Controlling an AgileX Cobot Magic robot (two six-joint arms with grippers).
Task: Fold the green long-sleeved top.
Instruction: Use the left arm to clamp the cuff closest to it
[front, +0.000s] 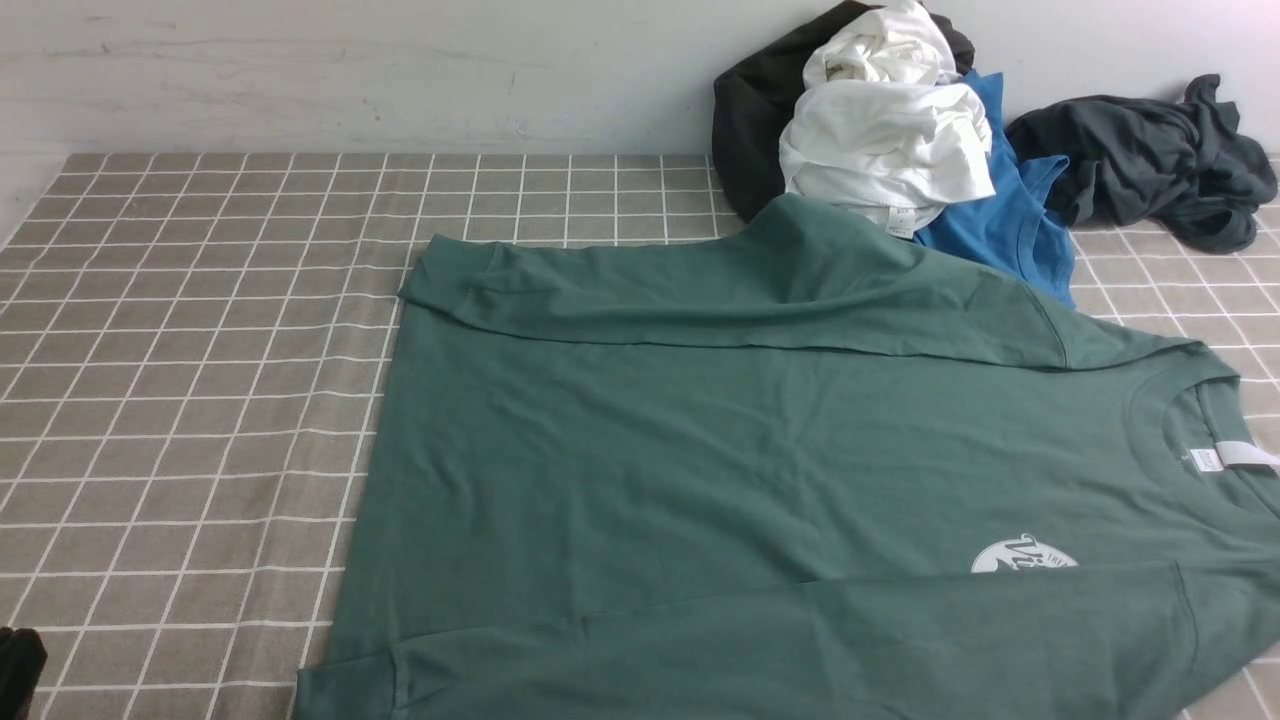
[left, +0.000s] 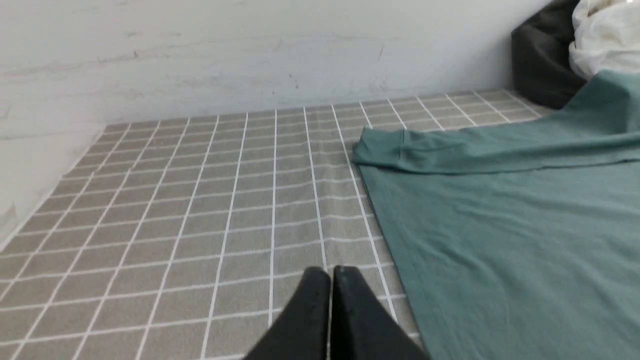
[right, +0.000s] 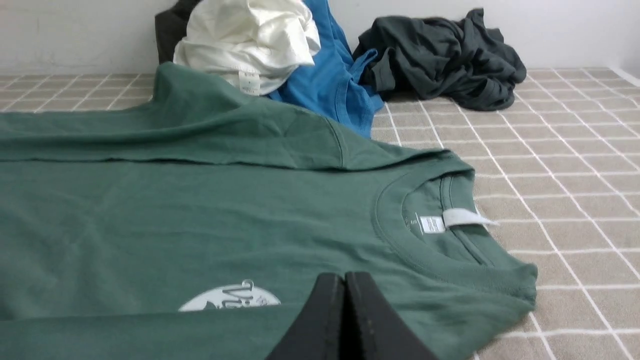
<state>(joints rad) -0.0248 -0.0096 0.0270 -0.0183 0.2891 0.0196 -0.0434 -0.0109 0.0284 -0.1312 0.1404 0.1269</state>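
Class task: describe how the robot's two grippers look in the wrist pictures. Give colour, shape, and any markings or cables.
The left gripper and right gripper look alike: each has two matte black, wedge-shaped fingers that narrow to blunt rounded tips. No markings or cables show.

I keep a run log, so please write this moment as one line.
green top: spread flat, both sleeves folded over body | left pincer: shut, empty, beside the top | right pincer: shut, empty, over the top

Left gripper (left: 331, 274), two matte black wedge-shaped fingers (left: 309, 315) narrowing to blunt rounded tips, right gripper (right: 345, 279), same matte black tapered pair, smooth faces, left arm (front: 20, 672), only a black rounded corner showing
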